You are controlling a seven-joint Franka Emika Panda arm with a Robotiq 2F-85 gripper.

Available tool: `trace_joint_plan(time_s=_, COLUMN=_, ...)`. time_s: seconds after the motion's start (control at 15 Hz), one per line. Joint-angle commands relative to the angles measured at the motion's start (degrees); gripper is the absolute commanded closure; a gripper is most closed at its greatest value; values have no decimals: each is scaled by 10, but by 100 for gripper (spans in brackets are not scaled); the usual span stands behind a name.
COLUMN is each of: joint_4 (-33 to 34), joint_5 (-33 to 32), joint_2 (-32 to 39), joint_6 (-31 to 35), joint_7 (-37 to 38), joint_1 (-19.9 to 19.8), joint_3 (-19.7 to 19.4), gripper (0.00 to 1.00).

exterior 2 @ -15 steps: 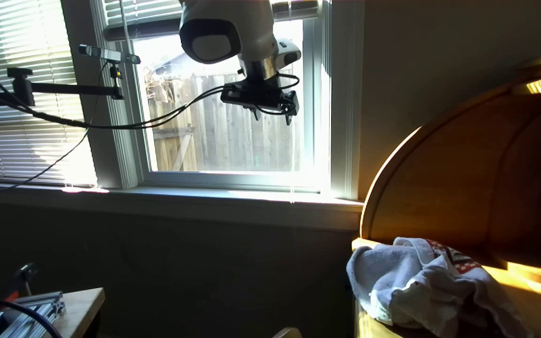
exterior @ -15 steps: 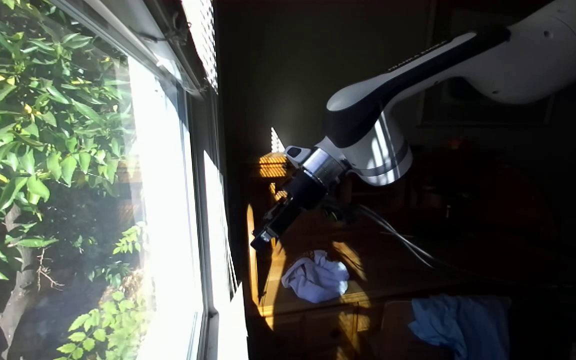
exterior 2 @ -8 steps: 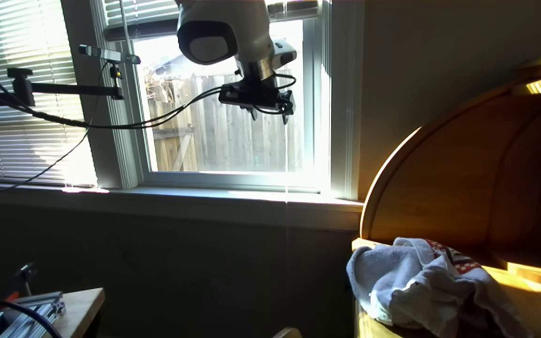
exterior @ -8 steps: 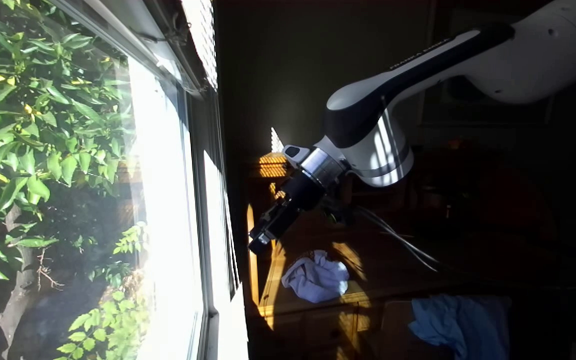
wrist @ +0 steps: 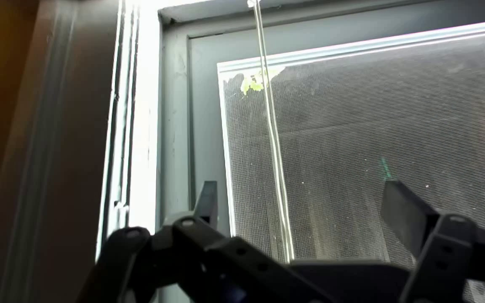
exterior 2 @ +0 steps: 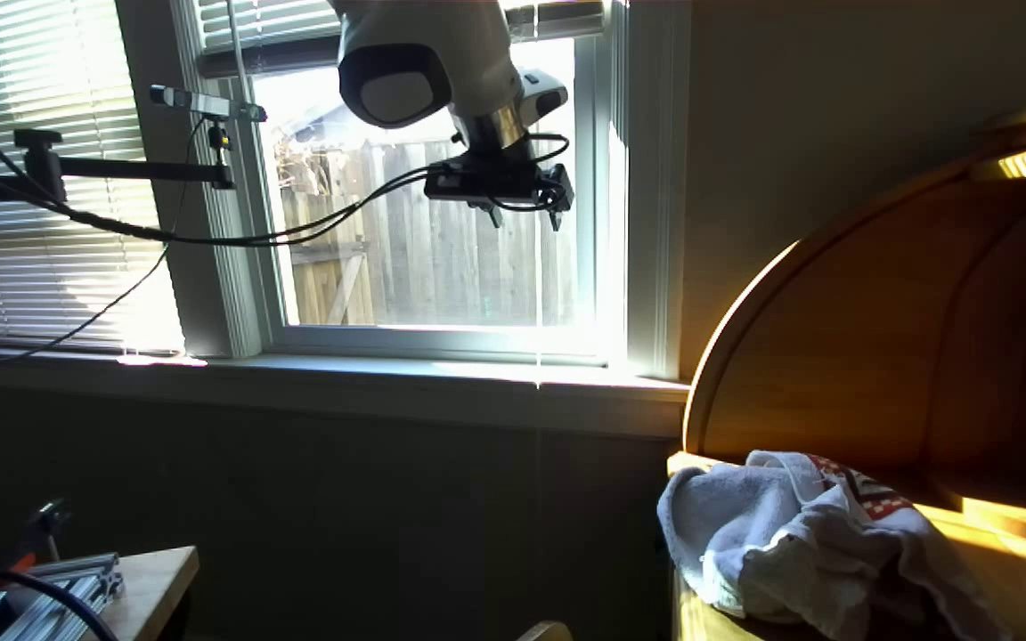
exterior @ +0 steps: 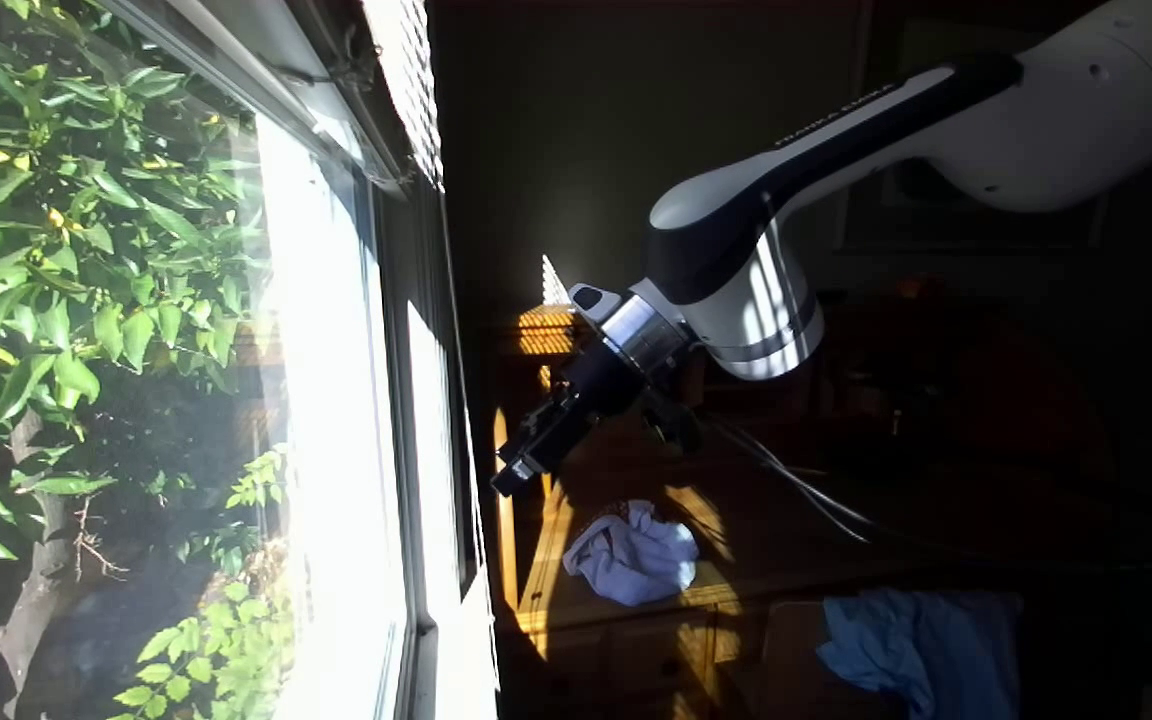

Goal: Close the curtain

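The curtain, a white slatted blind, is bunched up at the top of the window; its lit slats show edge-on in an exterior view. A thin pull cord hangs down past the sill. My gripper is open in front of the glass, fingers towards the window; it also shows near the window in an exterior view. In the wrist view, which seems upside down, the cord runs between the spread fingers and passes behind the gripper's body. Its depth relative to the fingertips is unclear.
A lowered blind covers the neighbouring window. A camera on a black arm and black cables cross in front. A wooden desk bears a crumpled towel. A blue cloth hangs low. A workbench stands nearby.
My gripper has moved slightly towards the window, and shifted a little left, then right. The cord has shifted left from behind one finger to between the fingers. The gripper stays open.
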Motion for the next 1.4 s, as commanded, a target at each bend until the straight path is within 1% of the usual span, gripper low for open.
trace_joint_plan(time_s=0.0, joint_4=17, joint_5=2, joint_2=21, joint_6=33, joint_7=-25, joint_1=2, joint_3=2, gripper=0)
trace_joint_plan(time_s=0.13, joint_4=26, joint_5=16, joint_2=28, joint_6=36, joint_7=-45, joint_1=-2, joint_3=6, gripper=0)
trace_joint_plan(time_s=0.2, joint_4=38, joint_5=39, joint_2=34, joint_6=24, joint_7=-67, joint_1=-8, joint_3=11, gripper=0)
trace_joint_plan(time_s=0.4, joint_4=58, joint_5=63, joint_2=51, joint_6=18, joint_7=-101, joint_1=-9, joint_3=16, gripper=0)
trace_joint_plan(time_s=0.6, joint_4=61, joint_5=54, joint_2=67, joint_6=13, joint_7=-90, joint_1=-4, joint_3=12, gripper=0)
trace_joint_plan(time_s=0.87, joint_4=63, joint_5=66, joint_2=87, joint_6=16, joint_7=-101, joint_1=-6, joint_3=18, gripper=0)
trace_joint_plan(time_s=1.13, joint_4=65, joint_5=56, joint_2=99, joint_6=18, joint_7=-97, joint_1=-5, joint_3=19, gripper=0)
trace_joint_plan(time_s=1.2, joint_4=66, joint_5=57, joint_2=102, joint_6=20, joint_7=-99, joint_1=-5, joint_3=20, gripper=1)
trace_joint_plan(time_s=1.27, joint_4=67, joint_5=58, joint_2=104, joint_6=23, joint_7=-100, joint_1=-5, joint_3=20, gripper=4)
trace_joint_plan(time_s=1.33, joint_4=69, joint_5=58, joint_2=106, joint_6=25, joint_7=-101, joint_1=-5, joint_3=20, gripper=4)
